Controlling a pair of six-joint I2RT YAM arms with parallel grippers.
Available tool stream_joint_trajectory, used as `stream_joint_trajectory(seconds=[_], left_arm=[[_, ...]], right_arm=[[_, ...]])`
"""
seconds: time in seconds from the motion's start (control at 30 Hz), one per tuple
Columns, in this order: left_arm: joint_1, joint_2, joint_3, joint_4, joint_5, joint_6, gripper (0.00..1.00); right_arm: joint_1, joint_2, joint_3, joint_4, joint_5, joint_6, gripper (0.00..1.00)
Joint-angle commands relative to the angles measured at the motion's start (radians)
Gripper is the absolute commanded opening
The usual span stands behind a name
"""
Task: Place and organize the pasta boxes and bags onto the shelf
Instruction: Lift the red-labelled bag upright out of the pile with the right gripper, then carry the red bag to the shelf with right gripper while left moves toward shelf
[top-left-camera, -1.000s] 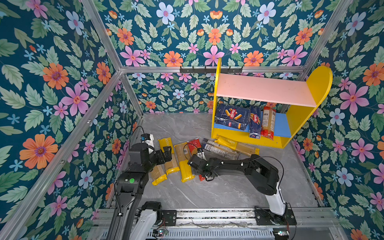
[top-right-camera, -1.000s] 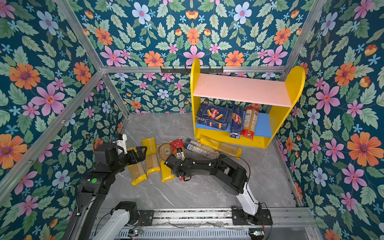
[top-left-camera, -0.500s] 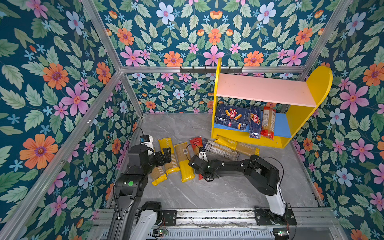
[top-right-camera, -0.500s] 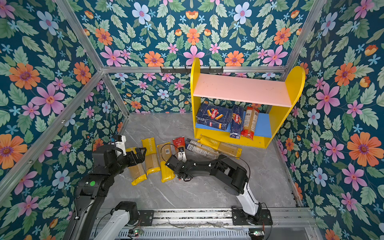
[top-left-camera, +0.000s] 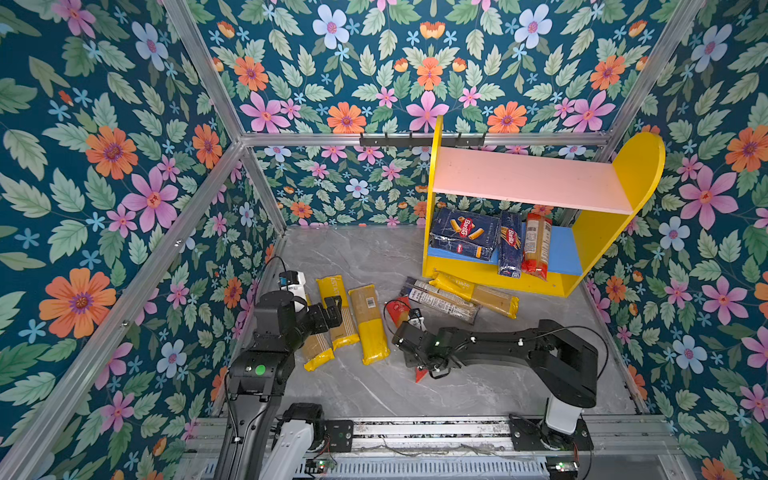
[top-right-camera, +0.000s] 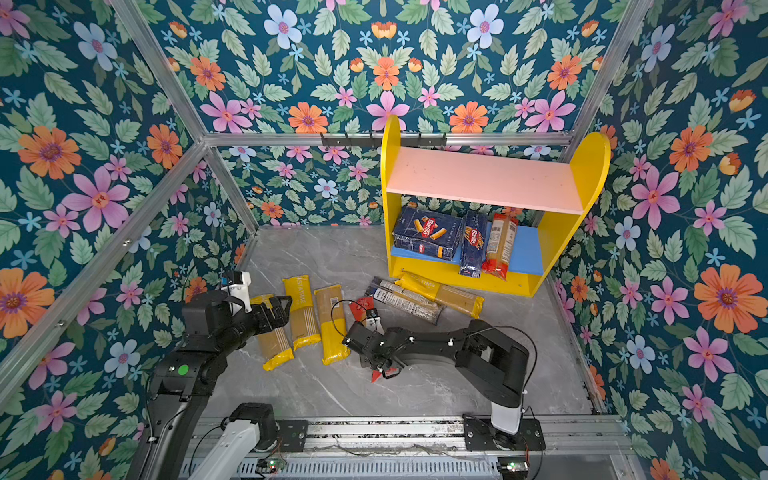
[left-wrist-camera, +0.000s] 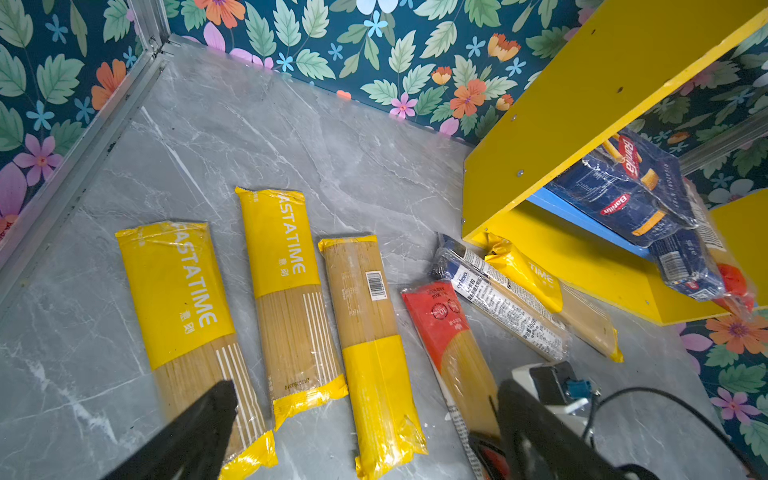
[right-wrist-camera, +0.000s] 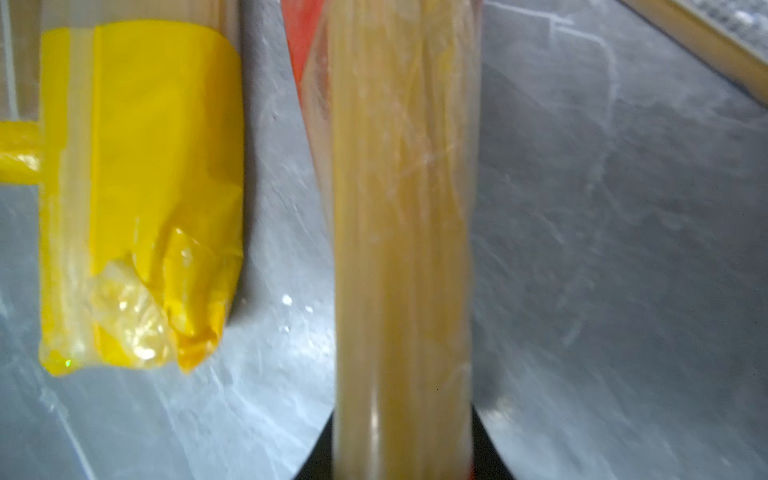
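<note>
Right claw (top-left-camera: 426, 359) pinches red-ended bag (left-wrist-camera: 440, 324), likely for carrying to shelf (top-left-camera: 532, 183). Left claw (left-wrist-camera: 363, 395) spread wide, empty, above yellow bags (top-left-camera: 370, 320).

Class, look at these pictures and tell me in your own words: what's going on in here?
Two robot arms are stocking a small shelf with pasta. The right claw is shut on a red-ended spaghetti bag at floor level. The left claw hangs open over three yellow bags. Two more bags lie by the shelf's foot. Two Barilla boxes and a second red-ended bag already sit on the blue lower board; the pink top board is bare.
</note>
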Motion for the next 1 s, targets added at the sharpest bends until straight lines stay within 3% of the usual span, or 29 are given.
stream_joint_trajectory(seconds=[0.0, 0.43, 0.6, 0.7, 0.83, 0.97], left_arm=[[0.001, 0.009, -0.006, 0.018, 0.033, 0.007, 1.0], [-0.001, 0.069, -0.038, 0.124, 0.184, -0.045, 1.0], [-0.029, 0.086, -0.068, 0.196, 0.249, -0.083, 0.99], [-0.115, 0.109, -0.076, 0.229, 0.22, -0.097, 0.99], [-0.344, 0.177, -0.05, 0.261, 0.039, -0.104, 0.99], [-0.502, 0.28, -0.022, 0.338, -0.041, -0.122, 0.99]], right_arm=[[0.002, -0.094, -0.017, -0.095, 0.042, 0.017, 0.15], [-0.006, -0.57, -0.099, -0.444, 0.273, 0.087, 0.14], [-0.072, -0.706, -0.112, -0.535, 0.297, 0.094, 0.13], [-0.137, -0.791, -0.113, -0.593, 0.307, 0.087, 0.13], [-0.231, -0.891, -0.114, -0.628, 0.306, 0.049, 0.14], [-0.337, -0.941, -0.105, -0.629, 0.284, -0.018, 0.15]])
